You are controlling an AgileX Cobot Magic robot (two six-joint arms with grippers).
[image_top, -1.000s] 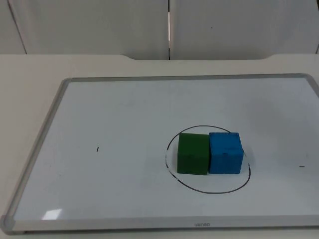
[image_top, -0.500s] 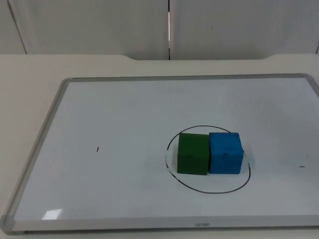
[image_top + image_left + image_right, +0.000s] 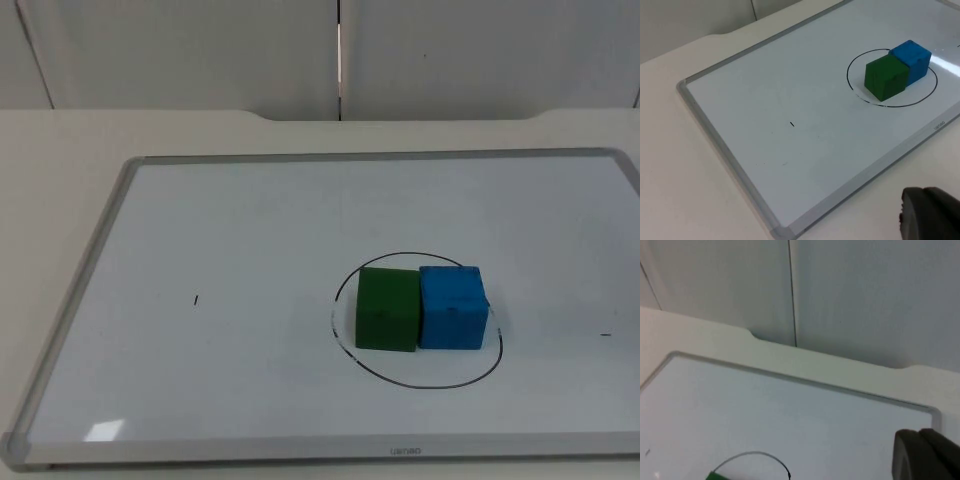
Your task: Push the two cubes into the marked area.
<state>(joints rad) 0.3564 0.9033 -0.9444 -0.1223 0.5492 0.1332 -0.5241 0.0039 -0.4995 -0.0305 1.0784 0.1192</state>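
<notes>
**A:** Where do the grippers stand?

**B:** The left gripper (image 3: 930, 212) hangs off the whiteboard's near edge, well apart from the cubes; one dark fingertip is in sight, and its fingers are closed. The right gripper (image 3: 925, 452) is raised high above the table top, same story: closed. The left arm looks to be waiting; the right arm is moving.

**A:** And the cubes?

**B:** The green cube (image 3: 387, 308) and the blue cube (image 3: 453, 306) sit side by side, faces touching, both inside the black drawn circle (image 3: 420, 383) on the whiteboard (image 3: 230, 240). By my judgement the pushing is done.

**A:** How would they handle if nudged again?

**B:** They look like light, matte blocks with square edges, probably foam or painted wood. The board is glossy and smooth with a grey metal frame, so they should slide easily and may skid or twist. Push low, flat against the middle of a side face; a corner contact would spin them.
</notes>
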